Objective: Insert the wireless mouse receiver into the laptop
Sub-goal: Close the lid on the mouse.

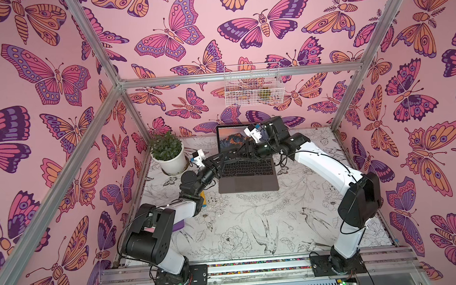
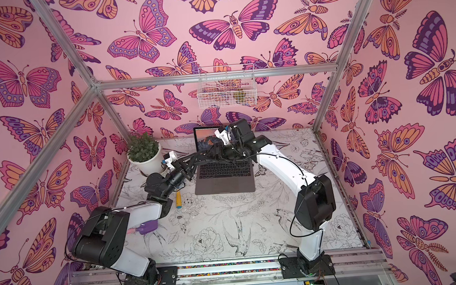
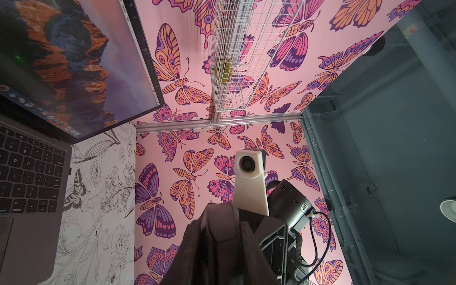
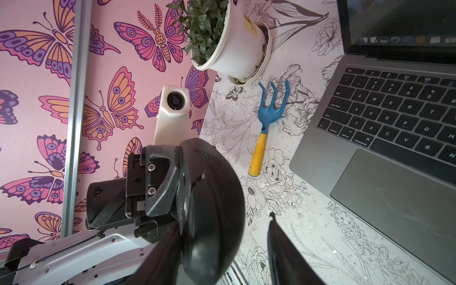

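The open laptop stands at the back middle of the table, its screen showing an orange mountain. Both grippers meet above its keyboard. My left gripper is shut on the wireless mouse, held edge-on between its fingers. In the right wrist view the black oval mouse lies between the fingers of my open right gripper. It sits against one finger, with a gap to the other. The receiver cannot be seen in any view. In both top views the arms hide the mouse.
A potted plant stands left of the laptop. A blue and yellow hand rake lies on the table beside the laptop's left side. A purple object lies under my left arm. A wire basket hangs on the back wall.
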